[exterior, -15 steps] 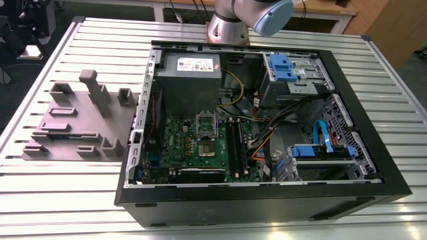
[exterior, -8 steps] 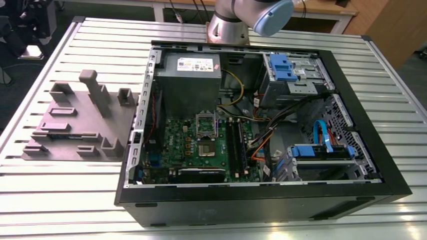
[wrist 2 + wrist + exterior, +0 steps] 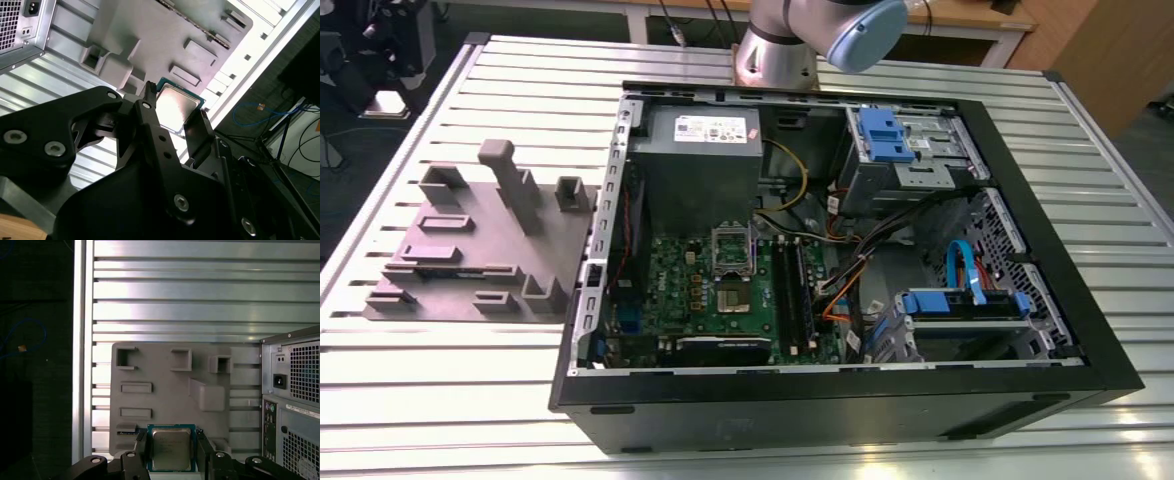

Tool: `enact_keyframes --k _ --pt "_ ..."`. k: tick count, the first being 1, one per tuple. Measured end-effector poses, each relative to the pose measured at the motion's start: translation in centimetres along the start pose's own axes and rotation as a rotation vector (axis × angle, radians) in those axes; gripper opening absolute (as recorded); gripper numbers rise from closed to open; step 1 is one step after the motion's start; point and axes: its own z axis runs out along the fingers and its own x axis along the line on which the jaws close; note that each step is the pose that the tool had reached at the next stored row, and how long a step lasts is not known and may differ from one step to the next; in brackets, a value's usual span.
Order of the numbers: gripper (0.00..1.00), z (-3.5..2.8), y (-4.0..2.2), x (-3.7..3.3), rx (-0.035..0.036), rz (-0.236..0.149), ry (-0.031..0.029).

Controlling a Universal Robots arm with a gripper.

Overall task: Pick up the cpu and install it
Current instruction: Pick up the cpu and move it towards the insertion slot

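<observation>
- Between the fingers of the gripper sits the cpu. Its silvery metal top faces the first wrist camera, with a thin green rim at its edges.
- Gripper state: closed on the cpu, one finger against each of two opposite edges. The second wrist view shows the same hold, with the chip between the two black fingertips.
- Behind the cpu in both wrist views lies the grey block, flat on the slatted table. The chip overlaps one edge of the block. Whether it touches the block cannot be told.
- Beside the block in the first wrist view stands the rear panel of the case, with vent grilles and a power inlet.
- Exterior view: the case lies open-sided on the table, and the block is just beside it on the exterior view's left.
- Inside the case, the green board lies flat. The socket sits near its middle, below the grey power supply.
- At the far side of the table, the arm rises behind the case.
</observation>
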Motion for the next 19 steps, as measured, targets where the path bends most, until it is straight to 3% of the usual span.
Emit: enact_keyframes --k 19 --pt "0.47 0.01 0.0 -0.48 0.0 0.0 0.0"
